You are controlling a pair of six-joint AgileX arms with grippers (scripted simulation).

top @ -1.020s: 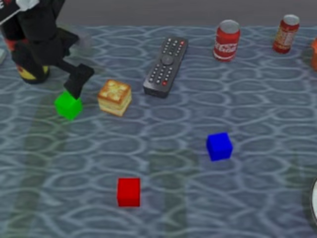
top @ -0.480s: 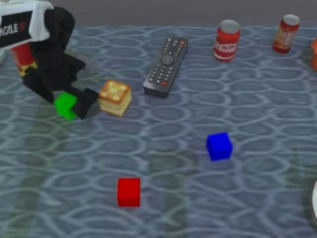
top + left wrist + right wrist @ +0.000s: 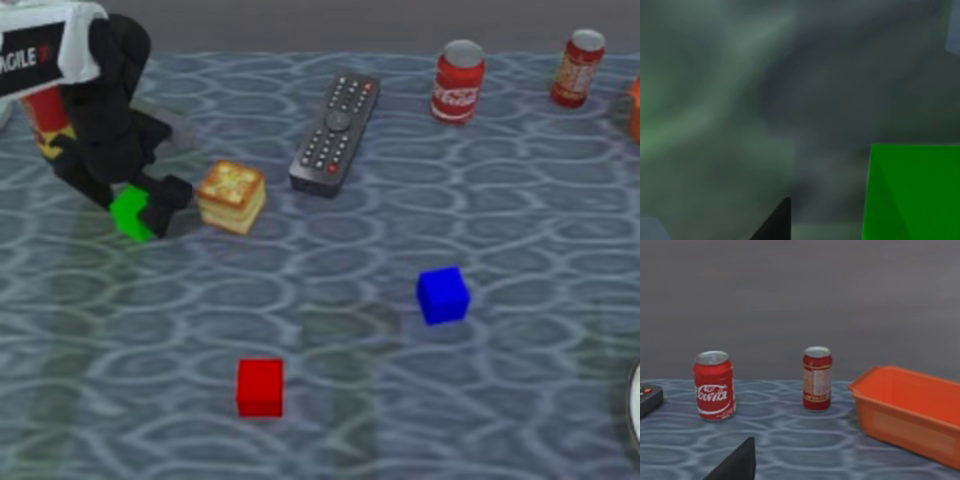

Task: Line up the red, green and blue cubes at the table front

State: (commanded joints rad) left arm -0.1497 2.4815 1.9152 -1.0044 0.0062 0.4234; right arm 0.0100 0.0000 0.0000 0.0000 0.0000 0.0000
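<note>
The ring-patterned counter [image 3: 520, 330] lies wide open across its middle and toward three o'clock. At ten o'clock the left claw [image 3: 138, 205] is closing on the glossy green cube [image 3: 130, 213], the patterned orange-yellow block [image 3: 231, 196] just beside. The blue cube [image 3: 442, 295] sits mid-counter; the red cube [image 3: 260, 387] sits near six o'clock.

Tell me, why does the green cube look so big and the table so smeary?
Left wrist view: the camera sits right against the green cube, so the table blurs out of focus. Top view: the cube is small and the table pattern crisp.

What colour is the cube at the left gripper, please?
Bright green cube, clearest in the top view, at the left gripper.
</note>
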